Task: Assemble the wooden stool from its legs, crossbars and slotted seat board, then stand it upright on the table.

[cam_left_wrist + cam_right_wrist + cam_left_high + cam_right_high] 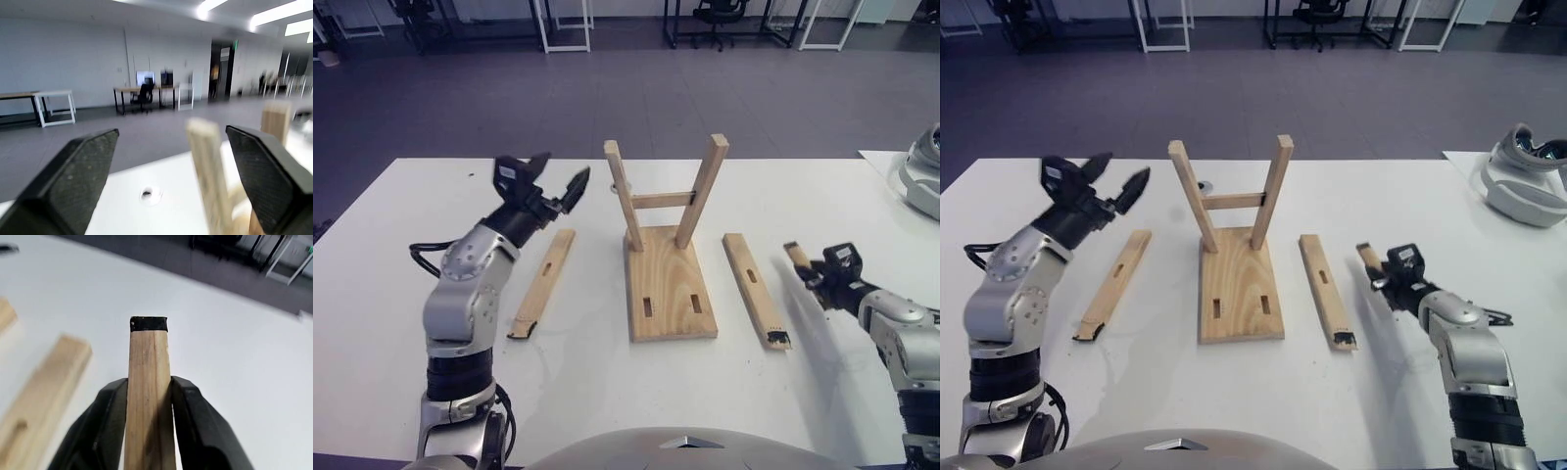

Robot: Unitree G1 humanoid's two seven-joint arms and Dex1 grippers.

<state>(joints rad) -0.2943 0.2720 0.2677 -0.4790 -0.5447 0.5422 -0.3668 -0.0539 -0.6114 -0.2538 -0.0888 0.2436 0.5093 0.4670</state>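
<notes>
**Q:** Where is the seat board located?
**A:** The seat board [671,279] is laid flat at the middle of the white worktop [607,392]. Two empty slots are seen at its near end.

**Q:** What is placed beside it?
**A:** A left loose leg [545,282] is laid to the left of the board and a right loose leg [756,289] to its right. Both are set apart from the board. Each is slotted and dark-tipped at its near end.

**Q:** How is the right tool set?
**A:** The right tool [1393,277] is found just right of the right loose leg. It is clamped tight on a short bar [148,357], whose black-capped end is pointed far and left. Whether the bar touches the worktop cannot be told.

**Q:** And the left tool?
**A:** The left tool [564,166] is held above the worktop, left of the board and past the far end of the left loose leg. Its fingers are spread wide and nothing is gripped.

**Q:** What is fitted at the board's far end?
**A:** Two legs, the left upright leg [622,196] and the right upright leg [703,191], are seated there, leaning apart toward their tops. They are joined by a crossbar [662,200].

**Q:** What is found farther off?
**A:** A white headset [1523,186] is set at the far right of the worktop.
</notes>
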